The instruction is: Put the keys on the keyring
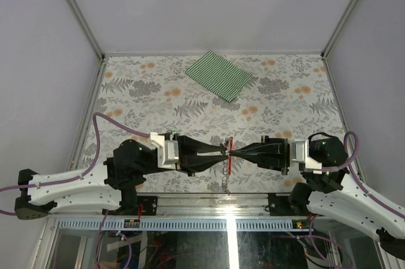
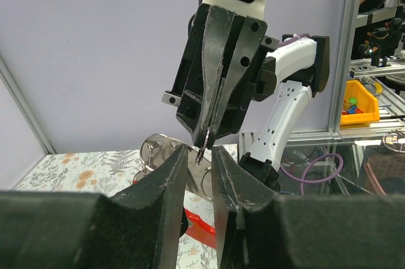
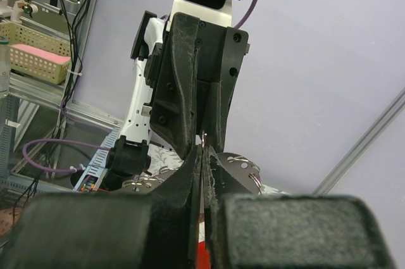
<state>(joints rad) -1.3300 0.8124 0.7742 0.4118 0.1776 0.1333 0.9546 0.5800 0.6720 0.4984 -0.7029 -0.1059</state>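
Note:
My two grippers meet tip to tip over the near middle of the table. The keyring's red strap point(image 1: 230, 157) runs across under the tips, with its short chain point(image 1: 226, 184) trailing towards the near edge. My right gripper point(image 1: 231, 150) is shut on a thin silver ring point(image 2: 205, 139), seen edge-on point(image 3: 204, 136). My left gripper point(image 1: 224, 149) is open by a narrow gap, and its fingertips point(image 2: 179, 153) flank that ring without clamping it. The red strap point(image 2: 204, 229) shows below my left fingers. A silver disc with small rings point(image 2: 155, 147) lies just behind. No coloured key heads show.
A green striped cloth point(image 1: 218, 75) lies at the far middle of the flowered table point(image 1: 139, 92). Grey walls and metal frame posts close the table on three sides. A yellow bin of small parts point(image 2: 358, 102) stands off the table.

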